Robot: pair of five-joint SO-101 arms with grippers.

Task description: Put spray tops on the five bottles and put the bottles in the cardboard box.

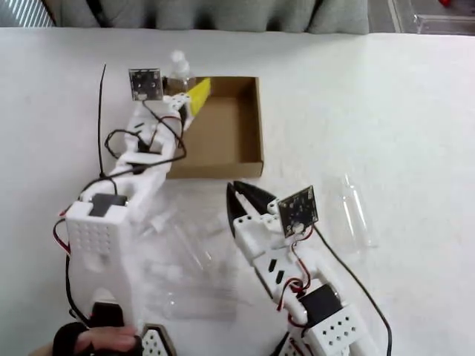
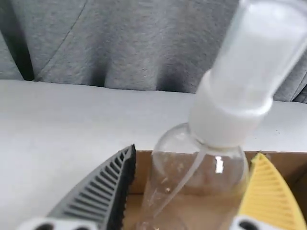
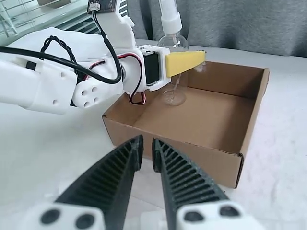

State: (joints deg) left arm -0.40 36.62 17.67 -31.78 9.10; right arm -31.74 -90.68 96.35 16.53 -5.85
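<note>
One capped bottle (image 1: 178,68) stands upright at the far left corner of the cardboard box (image 1: 260,126) in the high view, with the left gripper (image 1: 185,89) around it. That arm is stretched long across the table (image 1: 386,89), which I judge is how it clears the box wall. The right gripper (image 1: 233,189) sits just outside the box's near wall, touching nothing, probably parked so as not to crowd the drop. One bare bottle (image 1: 356,215) lies on its side well to the right, and more clear bottles (image 1: 185,252) lie loosely between the two arms. The left wrist view shows the spray top (image 2: 240,96) seated on the neck, its dip tube (image 2: 184,177) running down inside. The yellow jaw rests against the clear wall and the black ridged one is close on the other side. I read that as a grasp on the body, which leaves the top free. From the right wrist view the bottle's base looks at or just above the box floor; I cannot tell which. That arm's own black jaws are drawn nearly together, gripping nothing. The surface is plain white and smooth, so lying bottles may roll. A grey curtain (image 3: 240,24) hangs behind the far edge.
</note>
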